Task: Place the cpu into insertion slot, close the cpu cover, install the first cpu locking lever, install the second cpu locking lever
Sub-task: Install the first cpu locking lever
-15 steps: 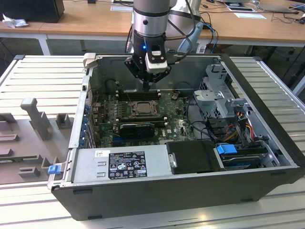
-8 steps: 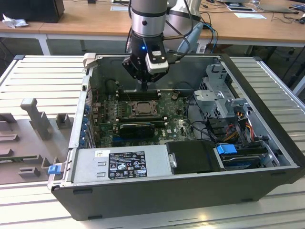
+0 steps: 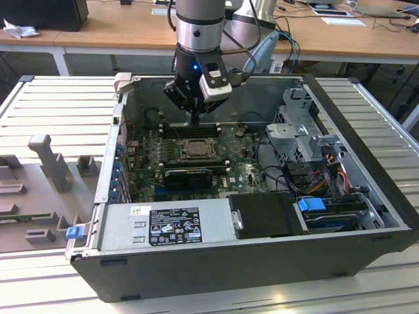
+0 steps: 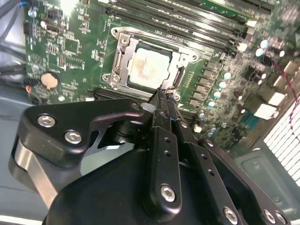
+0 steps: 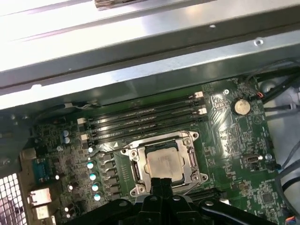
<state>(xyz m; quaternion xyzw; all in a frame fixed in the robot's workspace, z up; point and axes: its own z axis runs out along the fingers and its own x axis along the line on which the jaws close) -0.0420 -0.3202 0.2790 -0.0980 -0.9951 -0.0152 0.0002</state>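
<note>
Exterior view: the arm reaches down into an open computer case point(image 3: 366, 216) lying on a slatted metal table point(image 3: 59, 98). The gripper point(image 3: 194, 121) hangs just above the far edge of the insertion slot point(image 3: 195, 149) on the green motherboard point(image 3: 229, 167). The fingers come to a single narrow tip, with nothing visible between them.

Second wrist view: the gripper point(image 4: 164, 93) has its fingers point(image 4: 161, 140) pressed together with no gap, and they hold nothing. The tip sits at the socket's edge, beside the cpu point(image 4: 147, 68). The cpu lies seated in the insertion slot point(image 4: 123, 71), its silvery top showing through the open centre of the cpu cover point(image 4: 119, 49), which lies flat over the socket. Whether the tip touches the frame cannot be told.

First wrist view: the closed fingertips point(image 5: 159, 183) meet at the near edge of the cpu cover point(image 5: 192, 157). The cpu point(image 5: 164, 162) lies flat within the frame, just beyond the tip. Long black memory slots point(image 5: 145, 117) run alongside the socket.
</note>
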